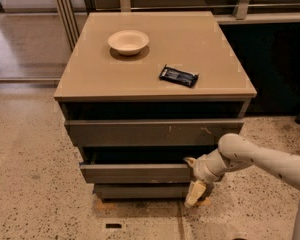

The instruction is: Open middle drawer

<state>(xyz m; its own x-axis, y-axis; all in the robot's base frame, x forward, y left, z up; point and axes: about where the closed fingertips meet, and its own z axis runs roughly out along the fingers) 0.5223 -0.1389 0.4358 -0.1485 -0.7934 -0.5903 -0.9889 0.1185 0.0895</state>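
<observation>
The middle drawer (135,173) is a plain dark grey-brown front with a small blue bit at its left end, set between the wider scratched top front (155,132) and the narrow bottom front (140,190). It stands out a little from the cabinet, with a dark gap above it. My gripper (192,176) is at the drawer's right end. One pale finger (190,161) sits over the drawer's top edge, and the other finger (195,193) hangs down below the front. The white arm comes in from the right.
On the cabinet's tan top (90,79) sit a cream bowl (128,41) and a black snack packet (178,76). The cabinet stands on a speckled floor (35,184). A dark wall panel (275,59) is to the right, and metal posts (65,14) are behind on the left.
</observation>
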